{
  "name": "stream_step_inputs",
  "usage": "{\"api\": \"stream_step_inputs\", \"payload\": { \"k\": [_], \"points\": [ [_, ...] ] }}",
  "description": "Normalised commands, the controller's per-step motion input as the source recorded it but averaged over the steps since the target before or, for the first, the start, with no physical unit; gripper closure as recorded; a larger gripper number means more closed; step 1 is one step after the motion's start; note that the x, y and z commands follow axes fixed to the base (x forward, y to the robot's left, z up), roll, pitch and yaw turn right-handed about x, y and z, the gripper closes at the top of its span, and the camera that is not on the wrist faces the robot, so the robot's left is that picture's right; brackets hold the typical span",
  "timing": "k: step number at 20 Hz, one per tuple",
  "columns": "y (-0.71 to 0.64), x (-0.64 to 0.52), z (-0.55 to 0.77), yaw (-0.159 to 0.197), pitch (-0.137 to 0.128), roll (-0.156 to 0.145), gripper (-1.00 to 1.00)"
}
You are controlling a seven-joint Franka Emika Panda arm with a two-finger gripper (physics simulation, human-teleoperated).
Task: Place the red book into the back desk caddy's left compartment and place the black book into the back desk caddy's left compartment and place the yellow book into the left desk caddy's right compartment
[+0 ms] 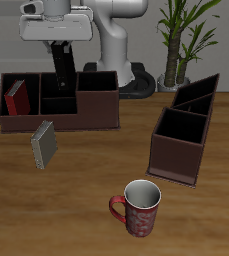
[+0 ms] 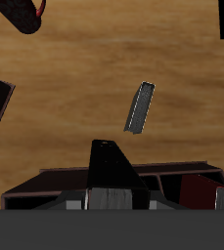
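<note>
One black book (image 1: 63, 66) sits clamped upright in the claw (image 1: 62, 76), over the back desk caddy (image 1: 96, 112).

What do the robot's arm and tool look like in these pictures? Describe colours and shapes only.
The arm is white, built of rounded segments. A white, boxy block tops the tool, whose two fingers are short and grey. The wrist view shows the held black book's grey page edges between the two fingers.

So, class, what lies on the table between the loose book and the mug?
Nothing. In the exterior view, the table between the book and the mug is bare wood.
</note>
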Motion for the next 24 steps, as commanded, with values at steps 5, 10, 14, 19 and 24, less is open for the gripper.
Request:
{"api": "stream_step_inputs", "payload": {
  "k": [5,10,14,19,24],
  "points": [
    [-0.20,-0.42,0.00,0.034,-0.001,-0.034,1.00],
    [-0.02,-0.35,0.11,0.053,-0.021,0.026,1.00],
    [-0.13,-0.27,0.12,0.062,-0.030,-0.006,1.00],
    [-0.52,-0.11,0.10,-0.062,0.017,-0.075,1.00],
    [-0.38,-0.01,-0.04,-0.021,0.025,-0.074,1.00]
  ]
}}
